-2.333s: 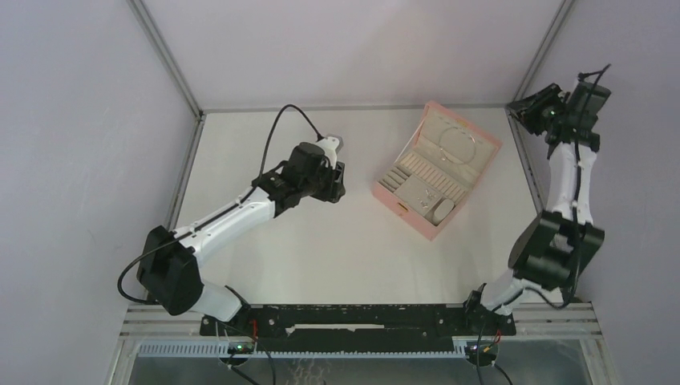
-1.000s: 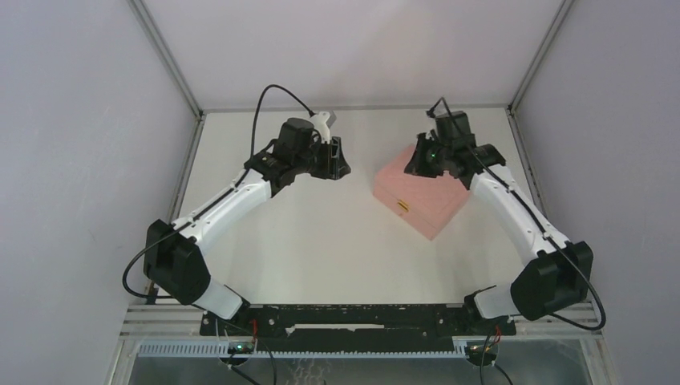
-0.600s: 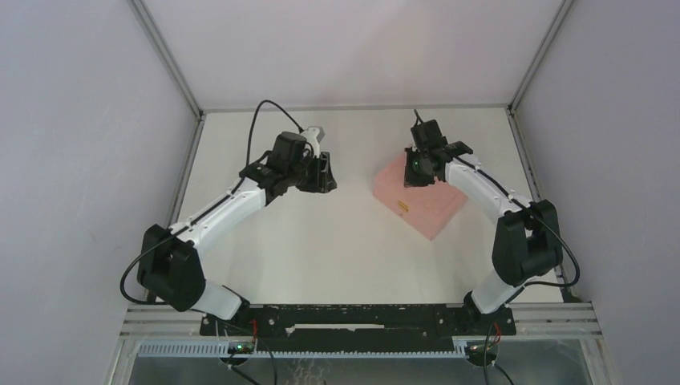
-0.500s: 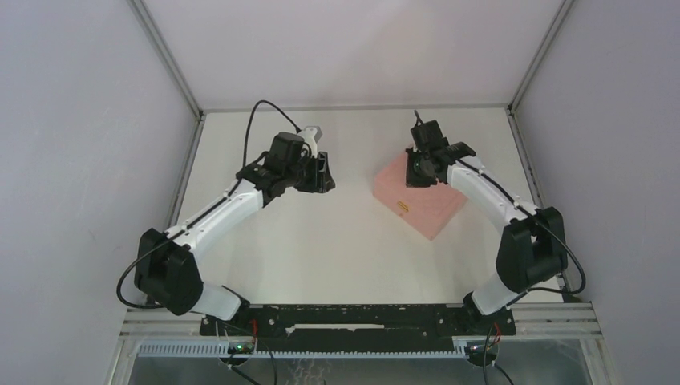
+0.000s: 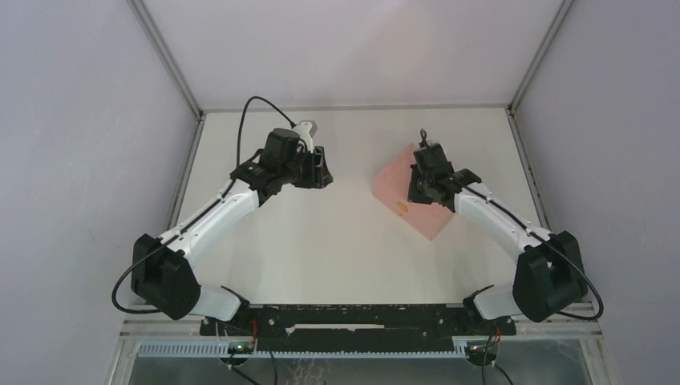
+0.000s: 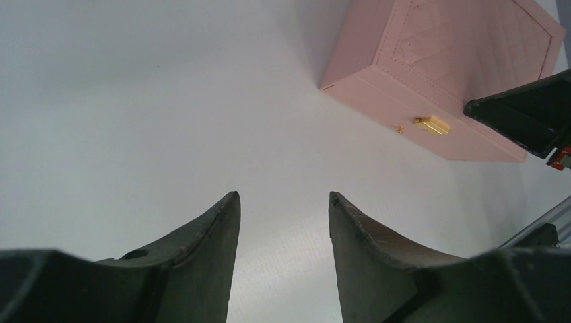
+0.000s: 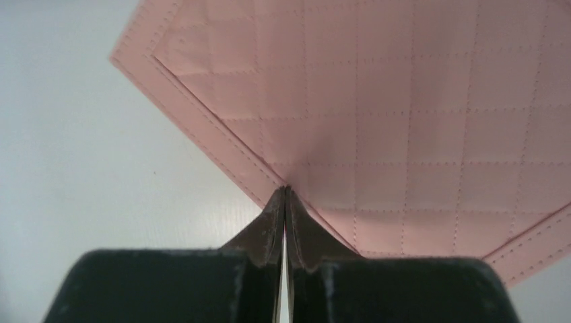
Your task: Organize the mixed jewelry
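As seen from the top external camera, the left pincer (image 5: 321, 168) hangs over the bare white surface (image 5: 337, 241) left of centre. The right pincer (image 5: 414, 191) sits above the closed pink box (image 5: 391, 181) right of centre. A small gold clasp (image 5: 403, 205) shows on the box's lower-left side wall. The two pincers are well apart.

Left wrist view: the left pincer (image 6: 283, 196) stands open, its two dark fingers (image 6: 215, 235) rising from the bottom edge with only bare surface between them. The pink box (image 6: 458, 60) fills the upper right of the frame, lid down, with the clasp (image 6: 431, 125) on the wall facing the camera. A black part of the right arm (image 6: 525, 118) enters at the right edge.

Right wrist view: the right pincer (image 7: 285, 192) is closed, its fingertips pressed together with nothing between them. The tips lie over the stitched border of the quilted lid of the box (image 7: 404, 101), at lower centre. White surface fills the left of the frame.

With the lid shut, no view shows the mixed jewelry, so I cannot tell where it lies.
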You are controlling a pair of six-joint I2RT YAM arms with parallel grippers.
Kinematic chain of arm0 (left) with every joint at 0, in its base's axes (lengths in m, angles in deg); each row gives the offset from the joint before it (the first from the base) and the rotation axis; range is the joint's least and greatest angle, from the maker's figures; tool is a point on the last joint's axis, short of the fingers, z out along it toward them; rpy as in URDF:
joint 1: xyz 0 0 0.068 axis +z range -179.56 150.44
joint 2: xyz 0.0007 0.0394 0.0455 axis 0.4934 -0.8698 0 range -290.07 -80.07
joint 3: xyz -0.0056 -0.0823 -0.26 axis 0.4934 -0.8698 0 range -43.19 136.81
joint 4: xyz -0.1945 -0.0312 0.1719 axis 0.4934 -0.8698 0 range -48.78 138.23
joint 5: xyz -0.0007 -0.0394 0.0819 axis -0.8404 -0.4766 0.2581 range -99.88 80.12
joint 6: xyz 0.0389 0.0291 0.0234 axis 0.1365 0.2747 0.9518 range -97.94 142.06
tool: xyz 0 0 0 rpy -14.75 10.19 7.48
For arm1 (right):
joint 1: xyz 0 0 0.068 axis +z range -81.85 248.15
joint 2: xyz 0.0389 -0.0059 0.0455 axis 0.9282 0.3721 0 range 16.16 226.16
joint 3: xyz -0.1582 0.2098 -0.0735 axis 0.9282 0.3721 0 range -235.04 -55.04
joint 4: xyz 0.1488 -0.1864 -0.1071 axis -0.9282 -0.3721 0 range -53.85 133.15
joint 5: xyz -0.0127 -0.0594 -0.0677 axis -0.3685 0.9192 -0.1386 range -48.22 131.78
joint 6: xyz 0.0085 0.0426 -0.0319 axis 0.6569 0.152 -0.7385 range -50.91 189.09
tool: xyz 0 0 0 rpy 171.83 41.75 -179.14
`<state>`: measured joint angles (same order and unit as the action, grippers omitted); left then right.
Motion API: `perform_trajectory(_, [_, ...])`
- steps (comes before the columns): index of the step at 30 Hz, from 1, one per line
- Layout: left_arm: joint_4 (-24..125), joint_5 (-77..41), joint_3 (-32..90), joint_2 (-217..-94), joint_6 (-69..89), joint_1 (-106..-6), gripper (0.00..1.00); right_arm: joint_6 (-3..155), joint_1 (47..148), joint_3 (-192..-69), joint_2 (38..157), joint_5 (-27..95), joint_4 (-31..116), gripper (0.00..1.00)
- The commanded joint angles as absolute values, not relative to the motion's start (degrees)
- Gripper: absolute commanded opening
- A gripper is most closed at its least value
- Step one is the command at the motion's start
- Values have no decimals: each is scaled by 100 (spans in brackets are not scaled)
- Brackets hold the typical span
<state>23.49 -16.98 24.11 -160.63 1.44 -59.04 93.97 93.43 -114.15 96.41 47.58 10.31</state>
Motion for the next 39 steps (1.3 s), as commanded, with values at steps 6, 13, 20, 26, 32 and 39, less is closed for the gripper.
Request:
perform_trajectory(6, [2378,-1734,2764,-15961,71,-5860,56,9416,9415,-11919,8745,5008,494,10])
perform_trajectory(13, [2030,-1530,3219,-15720,184,-5857,56,9258,9274,-12517,7934,5623,267,22])
perform_trajectory(20, [1631,-1199,3916,-15304,252,-5782,59,9302,9095,-12504,7641,5677,41,29])
perform_trajectory(26, [1189,-79,4538,-14967,272,-5777,63,9297,8963,-12622,6728,6567,608,93])
perform_trajectory(32, [1306,890,4586,-14514,451,-5777,72,8872,8842,-12395,5602,8233,1744,100])
perform_trajectory(39, [1627,939,4185,-14055,667,-5777,84,8656,8217,-12034,5242,8341,2248,100])
